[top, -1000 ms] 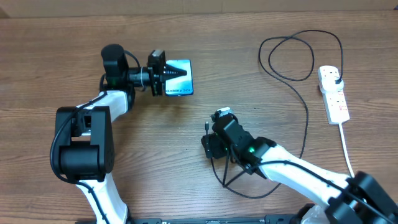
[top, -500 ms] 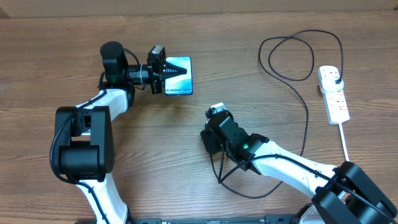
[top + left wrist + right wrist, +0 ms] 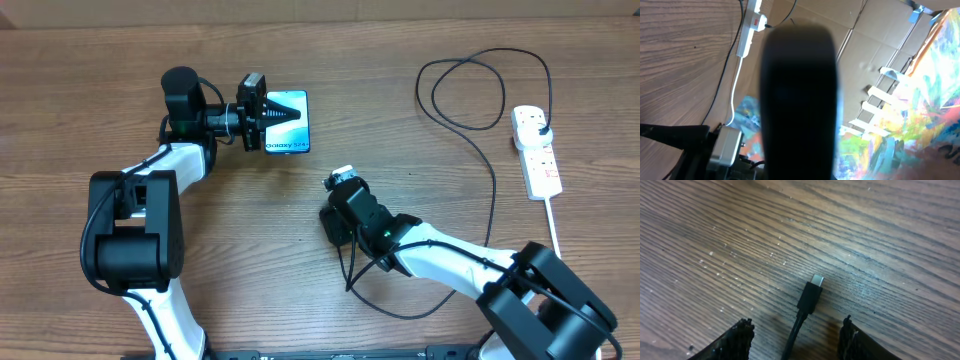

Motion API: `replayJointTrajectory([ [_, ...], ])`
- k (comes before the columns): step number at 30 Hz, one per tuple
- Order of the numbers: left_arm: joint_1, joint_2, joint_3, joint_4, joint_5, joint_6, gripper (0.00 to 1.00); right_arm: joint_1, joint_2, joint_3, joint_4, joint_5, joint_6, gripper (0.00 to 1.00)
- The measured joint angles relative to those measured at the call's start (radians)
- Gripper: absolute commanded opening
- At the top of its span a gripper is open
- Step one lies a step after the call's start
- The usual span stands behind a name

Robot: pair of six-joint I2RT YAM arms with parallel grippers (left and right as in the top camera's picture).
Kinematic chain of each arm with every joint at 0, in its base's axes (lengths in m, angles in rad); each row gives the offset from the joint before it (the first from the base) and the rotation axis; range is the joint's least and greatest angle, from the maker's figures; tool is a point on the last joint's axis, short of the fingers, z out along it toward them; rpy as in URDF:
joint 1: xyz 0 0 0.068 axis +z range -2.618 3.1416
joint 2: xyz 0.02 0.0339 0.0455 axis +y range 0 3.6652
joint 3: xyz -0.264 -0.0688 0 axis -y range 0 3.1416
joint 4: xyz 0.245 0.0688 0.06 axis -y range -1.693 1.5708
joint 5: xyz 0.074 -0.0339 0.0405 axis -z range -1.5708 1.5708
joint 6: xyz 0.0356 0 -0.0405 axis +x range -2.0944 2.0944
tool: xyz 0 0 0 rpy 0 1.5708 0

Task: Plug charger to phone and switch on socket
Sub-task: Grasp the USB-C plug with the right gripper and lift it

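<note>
The phone (image 3: 297,135), its cyan screen reading "Galaxy S24", is held just left of the middle of the table by my left gripper (image 3: 288,116), which is shut on it. In the left wrist view a dark blurred shape (image 3: 799,100) fills the middle, and I cannot make out the fingers there. My right gripper (image 3: 336,222) points down at the table centre, open. Its two fingers (image 3: 796,330) straddle the charger's connector tip (image 3: 811,294), which lies on the wood untouched. The black charger cable (image 3: 494,180) loops back to its plug in the white socket (image 3: 536,152) at the right.
The socket's thick white cord (image 3: 556,235) runs toward the front right edge. The socket also shows in the left wrist view (image 3: 751,24). Slack charger cable (image 3: 385,305) lies in front of my right arm. Cardboard and colourful clutter lie beyond the table.
My right gripper has moved a little up and left toward the phone, with the cable end below it. My left gripper and the phone have not moved.
</note>
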Motion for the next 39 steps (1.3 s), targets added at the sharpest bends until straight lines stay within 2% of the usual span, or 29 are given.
replayJointTrajectory([
  [6,0.0,0.0,0.0,0.0,0.0,0.01,0.04,0.011,0.053,0.005,0.03,0.003,-0.019,0.55],
  [12,0.0,0.0,0.0,0.0,0.0,0.011,0.04,0.012,0.086,0.02,0.07,0.007,-0.026,0.49],
  [17,0.0,0.0,0.0,0.0,0.0,0.011,0.05,0.012,0.091,0.026,0.059,0.032,-0.028,0.37],
  [21,0.0,0.0,0.0,0.0,0.0,0.011,0.04,0.013,0.093,0.026,0.056,0.059,-0.029,0.34],
  [26,0.0,0.0,0.0,0.0,0.0,0.011,0.04,0.013,0.094,0.026,0.055,0.081,-0.031,0.23],
  [33,0.0,0.0,0.0,0.0,0.0,0.011,0.04,0.013,0.095,0.03,0.036,0.098,-0.027,0.04],
  [39,0.0,0.0,0.0,0.0,0.0,0.011,0.04,0.011,0.095,0.045,-0.001,0.064,-0.022,0.03],
])
